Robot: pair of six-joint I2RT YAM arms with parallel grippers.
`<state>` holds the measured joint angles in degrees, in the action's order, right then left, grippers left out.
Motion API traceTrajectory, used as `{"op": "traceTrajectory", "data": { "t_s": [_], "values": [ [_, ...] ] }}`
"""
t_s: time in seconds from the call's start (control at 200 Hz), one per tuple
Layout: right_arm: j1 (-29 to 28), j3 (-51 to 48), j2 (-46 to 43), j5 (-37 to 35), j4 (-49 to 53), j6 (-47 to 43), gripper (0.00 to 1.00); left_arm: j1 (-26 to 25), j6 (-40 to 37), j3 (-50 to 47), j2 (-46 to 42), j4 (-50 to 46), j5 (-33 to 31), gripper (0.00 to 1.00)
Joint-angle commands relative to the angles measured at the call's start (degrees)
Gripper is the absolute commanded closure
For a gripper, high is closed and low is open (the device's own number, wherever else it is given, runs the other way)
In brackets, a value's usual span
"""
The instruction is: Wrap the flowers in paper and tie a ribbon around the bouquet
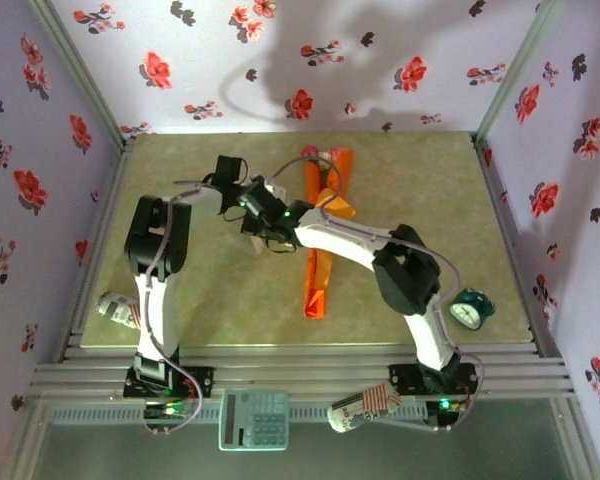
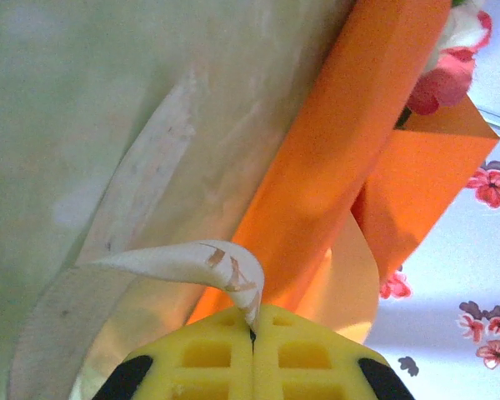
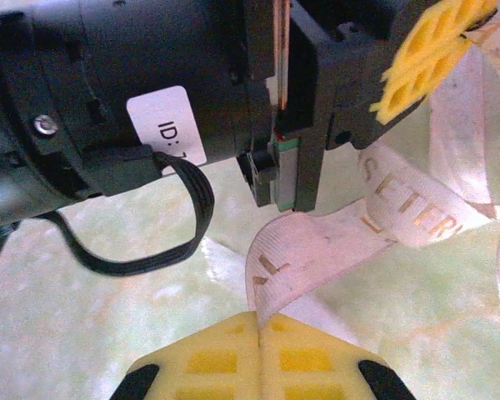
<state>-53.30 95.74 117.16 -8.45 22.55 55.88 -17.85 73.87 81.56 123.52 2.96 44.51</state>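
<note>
A: Which step r we on?
B: Tying, I'd say; wrapping looks done. The paper [image 2: 333, 150] is rolled into a cone round the flowers [image 2: 446, 79], so there's a bouquet [image 1: 317, 280] lying along the middle of the table [image 1: 220, 300], heads at the far end.
A: Left side first; left gripper?
B: The left gripper [image 2: 252, 323] is closed, pinching the ribbon [image 2: 183, 260] right at its fingertips; the strip curls up off the table just left of the cone.
A: & the right gripper?
B: The right gripper [image 3: 258, 321] is closed too, nipping another stretch of the ribbon; both grippers sit close together, left of the bouquet from above.
A: Ribbon round the cone yet?
B: Some of it runs under or beside the cone & a loop shows on its other side; can't tell if it goes fully round; no knot visible.
A: Next move needs?
B: Prob. crossing the two held stretches over the cone w/o either slipping; gentle pull, since thin paper may crush or the bouquet may slide; the arms are crowded, so little room to swing.
A: Anything further right?
B: A clock [image 1: 469, 311] near the right edge, well apart; not in the way.
</note>
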Motion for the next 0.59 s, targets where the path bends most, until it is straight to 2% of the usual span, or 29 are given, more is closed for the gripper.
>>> {"op": "traceTrajectory", "data": {
  "t_s": [0.0,0.085,0.27,0.415,0.59],
  "values": [
    [1.6,-4.4,-3.1,8.5,1.9,1.3,1.00,-0.9,1.3,-1.6,-3.9,0.6,-0.8,1.00],
    [2.5,-6.9,-6.0,12.7,4.0,0.7,1.00,-2.0,1.2,-2.4,-5.1,0.0,-0.8,1.00],
    [4.4,-12.8,-15.5,16.1,10.8,-1.0,1.00,-5.1,1.6,-4.8,-7.9,-1.2,-2.3,1.00],
    [8.6,-16.3,-21.9,21.1,18.2,-3.1,1.00,-6.3,3.5,-7.4,-11.2,-0.1,-4.8,1.00],
    [14.2,-16.6,-25.5,26.1,31.0,-10.2,1.00,-8.8,4.0,-6.2,-12.8,-3.1,-5.6,1.00]
  ]
}}
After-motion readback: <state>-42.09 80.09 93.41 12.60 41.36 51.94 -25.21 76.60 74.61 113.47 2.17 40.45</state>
